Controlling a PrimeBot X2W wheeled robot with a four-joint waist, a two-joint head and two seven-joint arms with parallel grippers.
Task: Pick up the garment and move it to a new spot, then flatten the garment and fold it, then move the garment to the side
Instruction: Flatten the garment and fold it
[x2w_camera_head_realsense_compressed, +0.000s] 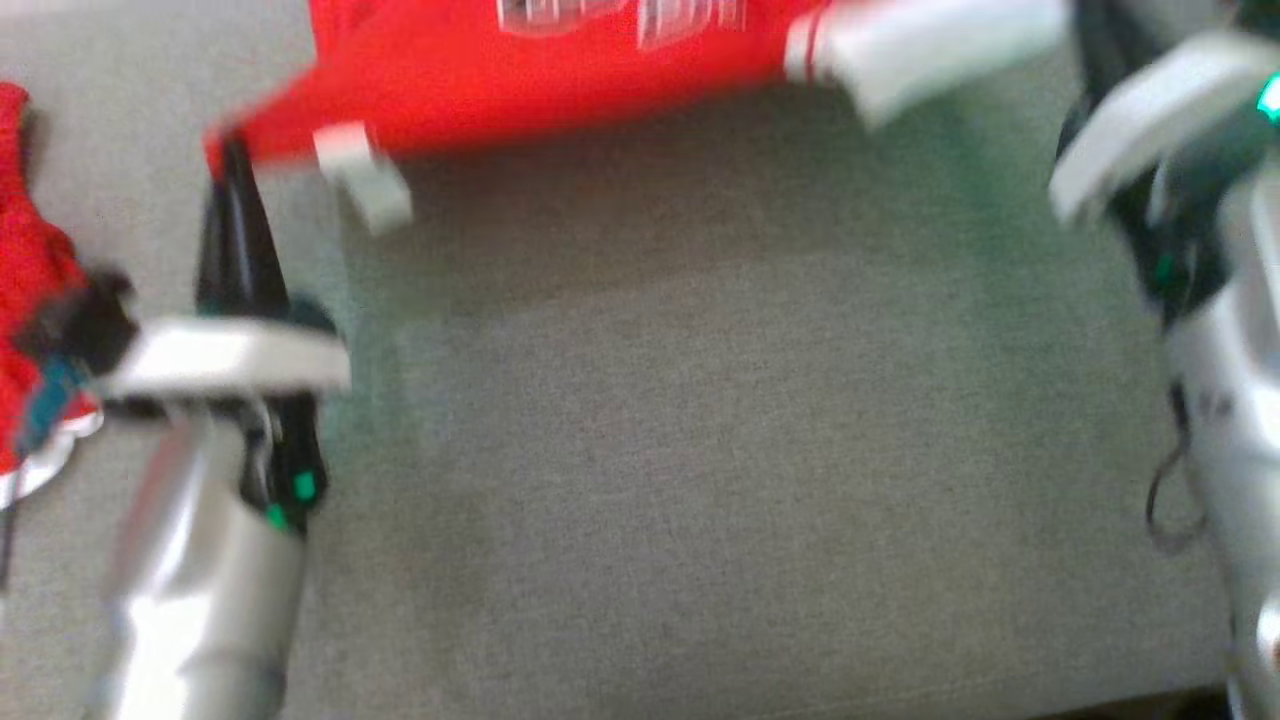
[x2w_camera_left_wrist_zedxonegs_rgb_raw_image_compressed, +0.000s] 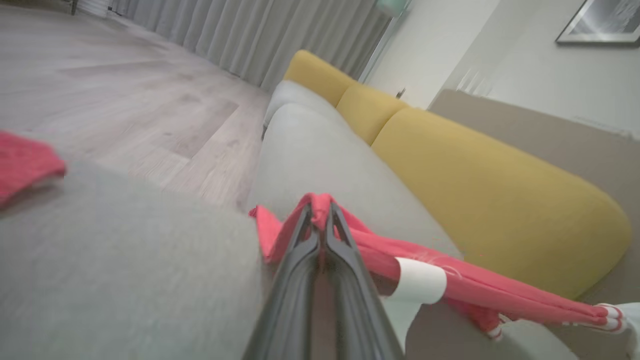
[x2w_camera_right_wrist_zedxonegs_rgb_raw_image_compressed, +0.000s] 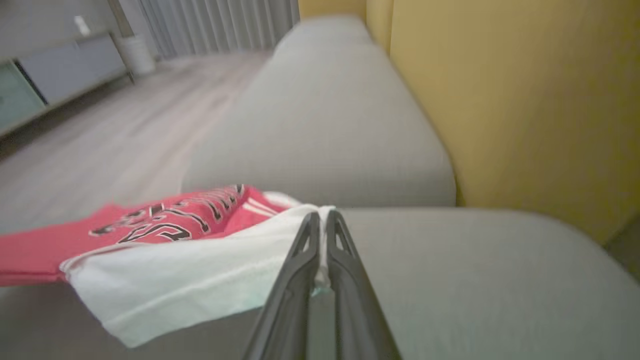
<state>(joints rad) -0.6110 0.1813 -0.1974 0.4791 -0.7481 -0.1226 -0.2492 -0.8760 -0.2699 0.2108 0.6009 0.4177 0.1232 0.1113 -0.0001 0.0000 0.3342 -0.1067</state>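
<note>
A red garment (x2w_camera_head_realsense_compressed: 520, 80) with white sleeves is stretched between both grippers across the far part of a gray sofa seat (x2w_camera_head_realsense_compressed: 700, 450). The left gripper (x2w_camera_left_wrist_zedxonegs_rgb_raw_image_compressed: 320, 210) is clamped on a red corner of it. The right gripper (x2w_camera_right_wrist_zedxonegs_rgb_raw_image_compressed: 322, 215) is clamped on a white sleeve edge. The near seat lies bare and wide. Yellow back cushions (x2w_camera_left_wrist_zedxonegs_rgb_raw_image_compressed: 490, 200) bound the far side, and wood floor (x2w_camera_left_wrist_zedxonegs_rgb_raw_image_compressed: 125, 100) lies past the seat's end. A second red cloth (x2w_camera_head_realsense_compressed: 30, 270) sits at the left edge. The head view is blurred, and its top edge cuts off the garment's lettering.
</note>
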